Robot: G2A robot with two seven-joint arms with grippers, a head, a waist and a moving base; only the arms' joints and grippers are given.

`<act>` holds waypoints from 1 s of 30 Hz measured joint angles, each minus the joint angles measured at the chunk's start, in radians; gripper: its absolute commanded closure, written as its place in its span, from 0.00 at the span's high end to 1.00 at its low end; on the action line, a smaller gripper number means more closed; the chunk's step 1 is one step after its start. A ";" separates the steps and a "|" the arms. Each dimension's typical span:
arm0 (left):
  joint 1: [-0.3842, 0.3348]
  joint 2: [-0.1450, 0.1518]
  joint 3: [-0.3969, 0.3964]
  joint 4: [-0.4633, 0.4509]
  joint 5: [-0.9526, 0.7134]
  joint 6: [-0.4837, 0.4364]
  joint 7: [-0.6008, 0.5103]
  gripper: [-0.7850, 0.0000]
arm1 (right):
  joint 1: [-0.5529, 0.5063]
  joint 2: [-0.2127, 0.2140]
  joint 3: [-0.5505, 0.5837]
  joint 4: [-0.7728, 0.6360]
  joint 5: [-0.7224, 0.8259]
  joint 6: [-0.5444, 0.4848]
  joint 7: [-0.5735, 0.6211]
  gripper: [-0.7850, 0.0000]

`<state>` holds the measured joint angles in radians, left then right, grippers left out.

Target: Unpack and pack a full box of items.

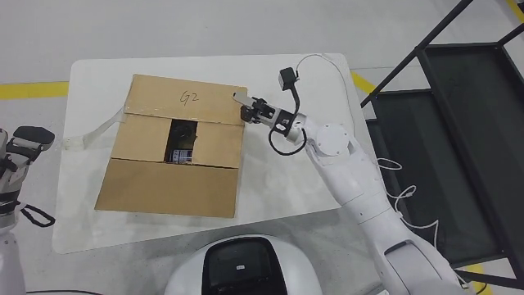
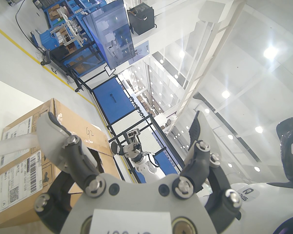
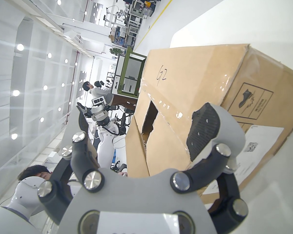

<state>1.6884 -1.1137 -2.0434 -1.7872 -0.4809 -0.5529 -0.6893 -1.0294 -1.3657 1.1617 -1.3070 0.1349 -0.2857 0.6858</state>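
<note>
White table (image 1: 286, 188) before you | right gripper (image 1: 244, 106) spread wide, empty, at box's (image 1: 168, 182) right top edge | left gripper (image 1: 27, 139) likewise wide, beyond table's left edge | box mid-table, flaps gapped | tape (image 1: 97, 129) trailing from it leftward

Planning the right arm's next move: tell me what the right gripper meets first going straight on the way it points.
The cardboard box. The open right gripper points at its top edge and seems nearly touching; whether it rides over the top or hits the side wall is unclear.
</note>
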 measured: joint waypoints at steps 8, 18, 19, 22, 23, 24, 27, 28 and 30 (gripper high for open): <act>0.000 0.000 0.000 0.000 0.000 0.000 0.000 1.00 | -0.079 0.017 0.072 -0.045 0.223 -0.075 0.161 1.00; 0.000 0.000 0.000 0.000 0.000 0.000 0.000 1.00 | -0.151 0.028 0.065 -0.127 0.332 -0.092 0.297 1.00; 0.000 0.000 0.000 0.000 0.000 0.000 0.000 1.00 | -0.151 0.028 0.066 -0.127 0.331 -0.093 0.295 1.00; 0.000 0.000 0.000 0.000 0.000 0.000 0.000 1.00 | -0.151 0.028 0.066 -0.127 0.331 -0.092 0.296 1.00; 0.000 0.000 0.000 0.000 0.000 0.000 0.000 1.00 | -0.151 0.028 0.066 -0.127 0.332 -0.092 0.296 1.00; 0.000 0.000 0.000 0.000 0.000 0.000 0.000 1.00 | -0.151 0.028 0.066 -0.127 0.332 -0.092 0.296 1.00; 0.000 0.000 0.000 0.000 0.000 0.000 0.000 1.00 | -0.150 0.028 0.066 -0.127 0.332 -0.092 0.296 1.00; 0.000 0.000 0.000 0.000 0.000 0.000 0.000 1.00 | -0.150 0.028 0.066 -0.127 0.332 -0.092 0.296 1.00; 0.000 0.000 0.000 0.000 0.000 0.000 0.000 1.00 | -0.150 0.028 0.066 -0.127 0.332 -0.092 0.296 1.00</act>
<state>1.6884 -1.1137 -2.0434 -1.7872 -0.4809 -0.5529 -0.6893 -1.1799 -1.3380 1.2273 -1.4339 0.4667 -0.3779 0.9816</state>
